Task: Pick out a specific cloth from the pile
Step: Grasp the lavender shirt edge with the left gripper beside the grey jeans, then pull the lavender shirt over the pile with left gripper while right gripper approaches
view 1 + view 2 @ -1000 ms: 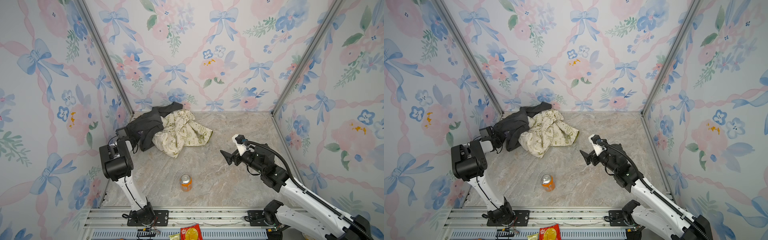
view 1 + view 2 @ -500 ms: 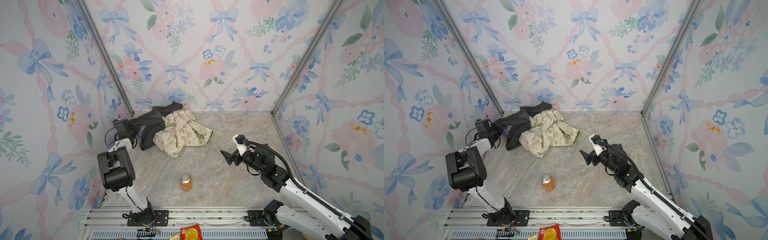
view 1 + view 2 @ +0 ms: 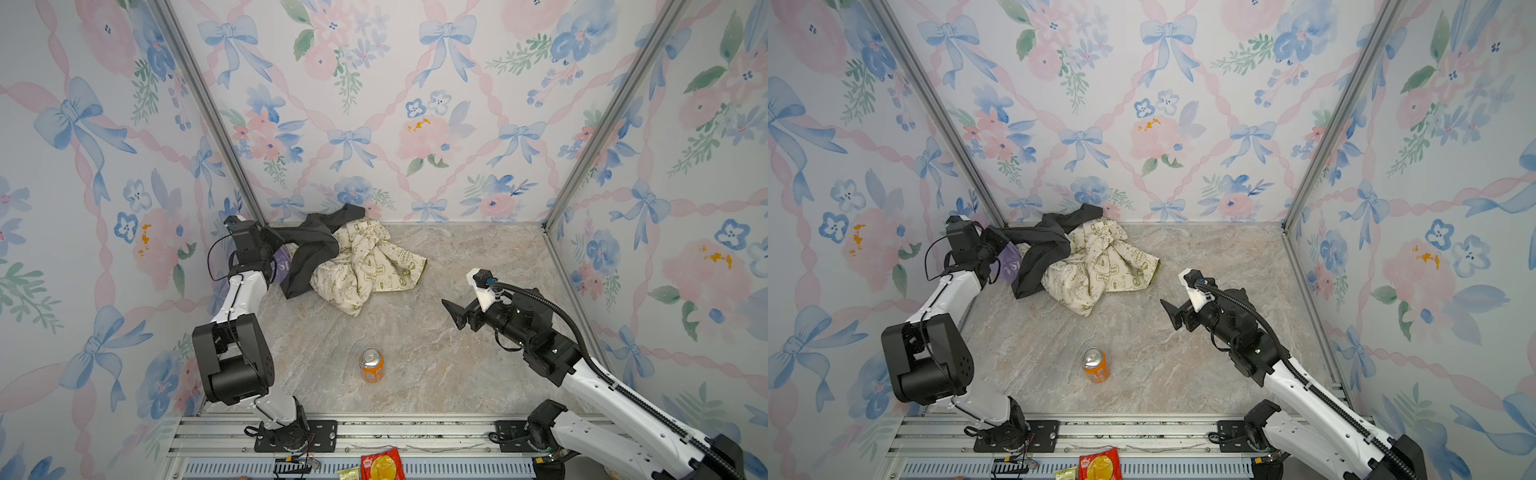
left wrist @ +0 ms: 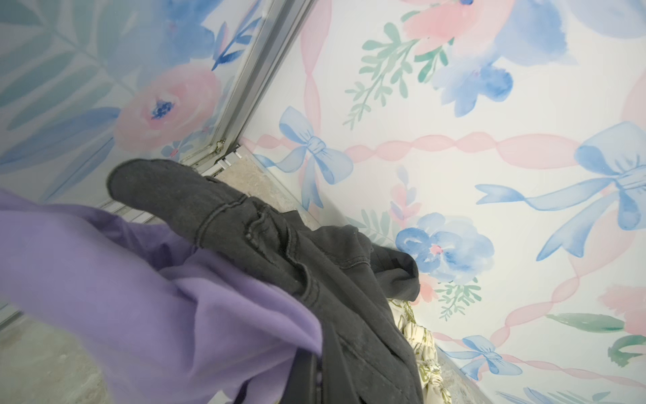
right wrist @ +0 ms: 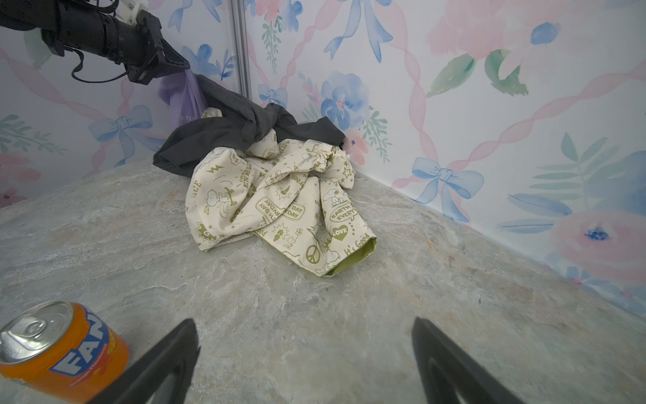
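Right wrist view: left gripper [image 5: 176, 68] clamps the lilac cloth [image 5: 185, 94] at the pile [image 5: 279, 196] edge; pull steadily away from the pile so the draped dark garment [image 5: 241, 122] slides off; right gripper [image 5: 304, 320] stands wide, empty.

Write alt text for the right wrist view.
The left end effector, shut, holds up the lilac cloth beside a dark grey garment draped over a cream doodle-print cloth. An orange can stands nearby; the right end effector is open.

Upright orange can [image 3: 371, 365], red snack packet [image 3: 382, 465]
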`<state>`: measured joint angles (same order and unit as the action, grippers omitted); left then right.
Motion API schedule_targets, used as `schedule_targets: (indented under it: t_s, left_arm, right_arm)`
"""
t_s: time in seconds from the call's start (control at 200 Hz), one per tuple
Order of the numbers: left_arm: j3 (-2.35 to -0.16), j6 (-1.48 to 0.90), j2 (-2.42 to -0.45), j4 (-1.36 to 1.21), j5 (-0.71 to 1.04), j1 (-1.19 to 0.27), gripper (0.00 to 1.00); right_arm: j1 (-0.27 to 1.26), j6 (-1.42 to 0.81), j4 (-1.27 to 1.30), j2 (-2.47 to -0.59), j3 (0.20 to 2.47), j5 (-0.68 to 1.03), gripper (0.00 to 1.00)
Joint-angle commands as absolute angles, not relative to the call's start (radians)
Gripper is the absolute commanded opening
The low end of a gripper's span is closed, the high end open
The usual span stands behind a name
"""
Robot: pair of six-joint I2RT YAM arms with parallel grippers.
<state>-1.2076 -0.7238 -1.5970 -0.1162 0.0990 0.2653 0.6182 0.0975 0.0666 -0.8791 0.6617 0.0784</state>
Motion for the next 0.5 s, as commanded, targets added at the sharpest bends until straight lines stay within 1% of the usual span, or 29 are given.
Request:
schedule_targets:
  t_s: [0.0, 0.295, 0.49]
  left_arm:
    - [-1.279, -0.691, -1.514, -0.171, 0.065, 0.239, 0.0]
    - [-1.404, -0.6, -1.454, -0.129, -0.03, 0.144, 0.0]
    - [-1.527, -0.471, -1.446, -0.081, -0.11, 0.035, 0.0]
  right_arm:
    - [0.627, 0.091, 0.06, -0.865, 0.66, 0.074, 0.97]
    - [0.627, 0.09, 0.057, -0.859, 0.659, 0.07, 0.97]
    - [0.627, 0.088, 0.055, -0.856, 0.659, 0.062, 0.97]
